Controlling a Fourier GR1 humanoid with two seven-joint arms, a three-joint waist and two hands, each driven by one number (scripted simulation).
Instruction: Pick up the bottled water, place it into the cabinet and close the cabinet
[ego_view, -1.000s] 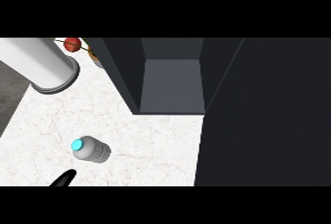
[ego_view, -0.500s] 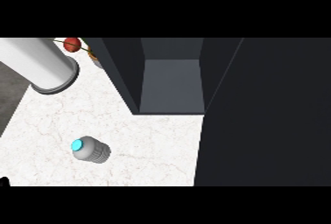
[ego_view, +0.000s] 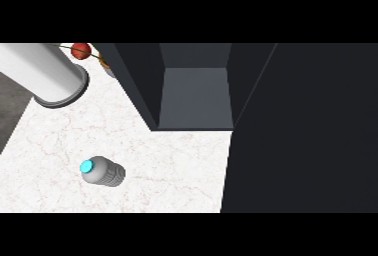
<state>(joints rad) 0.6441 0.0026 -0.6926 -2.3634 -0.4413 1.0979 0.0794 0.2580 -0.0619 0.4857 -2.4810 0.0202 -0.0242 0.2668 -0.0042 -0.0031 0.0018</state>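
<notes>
My hands now gone from view, fingers' state unknown. Bottled water (ego_view: 102, 171) stands untouched on marble worktop (ego_view: 170, 165), near open cabinet (ego_view: 196, 90). Pickup not begun.

Grey bottled water (ego_view: 105, 172), cyan cap (ego_view: 88, 166)

Cut off by the view's upper and left edges: a white cylinder (ego_view: 44, 75), only its lower length and grey rimmed end showing. Partly hidden behind the cabinet (ego_view: 193, 95) at the top: a red round thing (ego_view: 81, 49) with thin stems, too small to identify. Cut at the top as well: the cabinet's open compartment, its upper part unseen. Running out of the right edge: the dark cabinet door (ego_view: 303, 130). Seen only from above: the bottled water (ego_view: 103, 171), its lower body showing.
</notes>
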